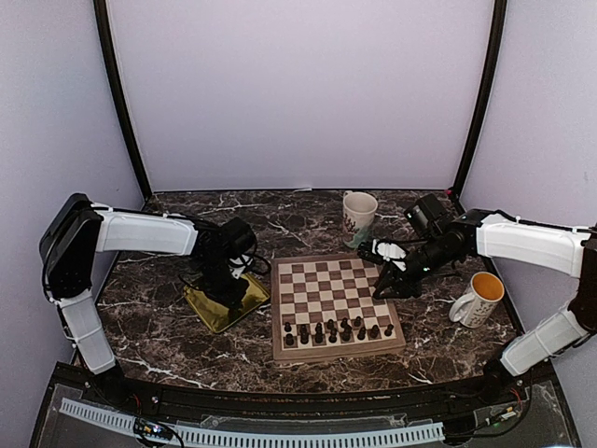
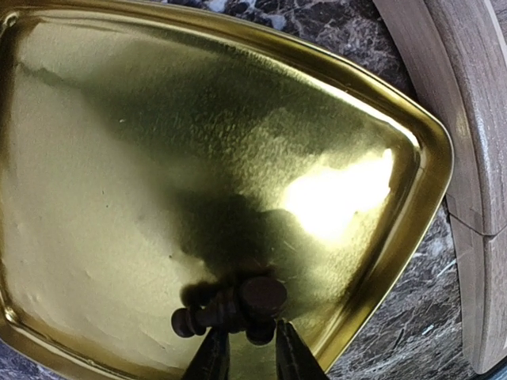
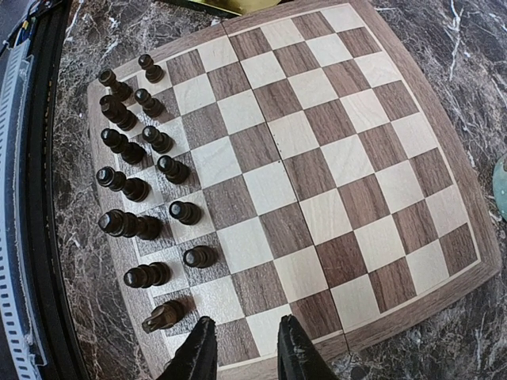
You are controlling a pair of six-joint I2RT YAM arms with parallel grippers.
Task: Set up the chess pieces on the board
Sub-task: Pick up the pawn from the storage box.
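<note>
Narrowly parted, the left jaws reach a tiny dark chess piece on the shiny gold tray — cannot tell if gripped. Right jaws gape empty over the chequered wooden board.

The light is soft and even. The gold tray carries a bright glare patch and a dark shadow. The board looks bowed by lens distortion.

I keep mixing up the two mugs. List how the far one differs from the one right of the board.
The far mug is pale inside; the right mug is orange-yellow inside. The far mug carries a printed pattern; the right mug is white outside with a faint grey print. Both stand upright on the table, off the board.
</note>
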